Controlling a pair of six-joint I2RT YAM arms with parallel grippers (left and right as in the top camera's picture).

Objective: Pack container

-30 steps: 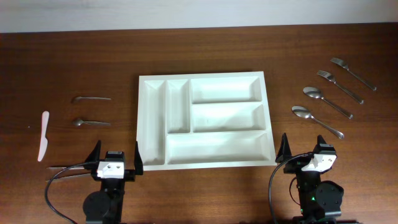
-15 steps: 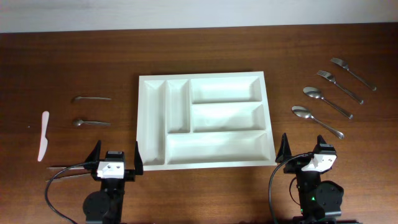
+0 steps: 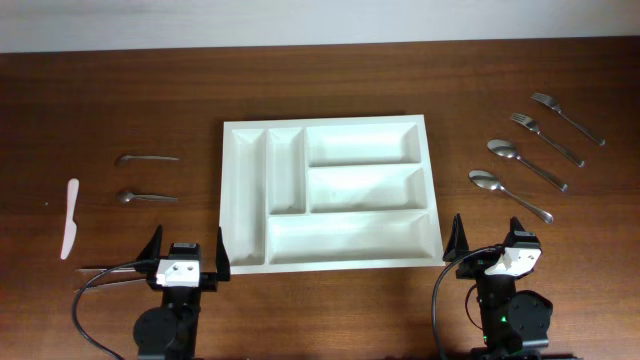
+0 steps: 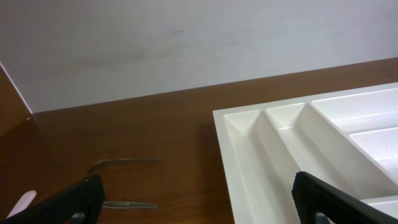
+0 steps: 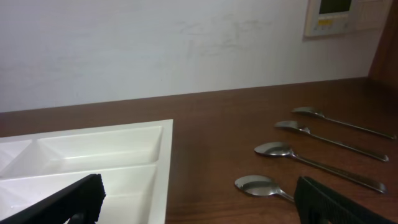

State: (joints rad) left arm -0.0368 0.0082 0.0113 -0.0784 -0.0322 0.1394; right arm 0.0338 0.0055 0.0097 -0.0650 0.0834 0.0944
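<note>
Though seemingly empty, white container (image 3: 345, 237)

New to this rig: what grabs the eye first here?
The big white container sits empty mid-table. To its right, forks and spoons lie in a slanted row; to its left, two small metal utensils and a white knife. The left gripper and right gripper sit open at the near edge.

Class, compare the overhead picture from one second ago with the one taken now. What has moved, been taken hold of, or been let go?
Nothing has visibly changed. The left gripper and right gripper stay at the near edge, fingers open and empty. The container is still empty, and the spoons, forks, white knife and two metal utensils lie where they were.
</note>
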